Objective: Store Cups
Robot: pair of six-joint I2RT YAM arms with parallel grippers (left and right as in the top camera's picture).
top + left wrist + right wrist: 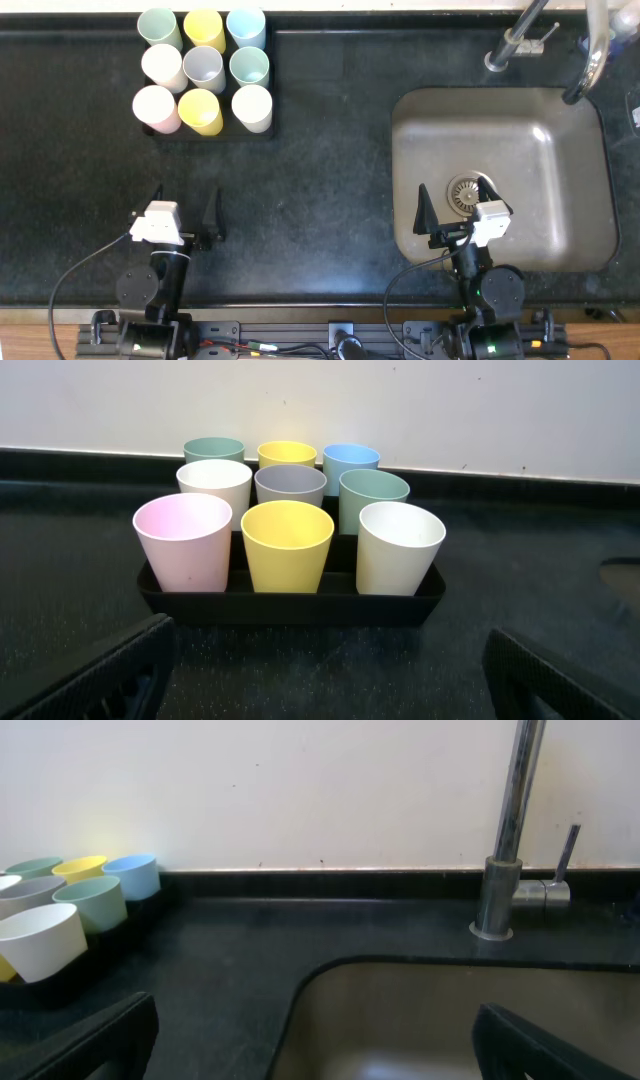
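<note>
nine cups (205,68) stand upright, three by three, in the black tray (290,608) at the bench's (320,180) far left, seemingly stored, so the left gripper (186,212) and right gripper (455,205) hang open, empty.

Nine cups (204,68) stand in a tray (290,606) left of the sink (540,180).

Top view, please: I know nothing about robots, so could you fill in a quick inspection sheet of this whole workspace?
Surface: dark speckled countertop, with a sink set into it.
Job's things: nine upright cups, three rows of three, in a black tray at the far left.
Clutter: a bottle in the back right corner, by the faucet.
Grippers: left gripper open, over bare counter facing the tray; right gripper open, over the sink.
Cables: black cables loop beside both arm bases.
Surroundings: faucet behind the sink; white wall.
</note>
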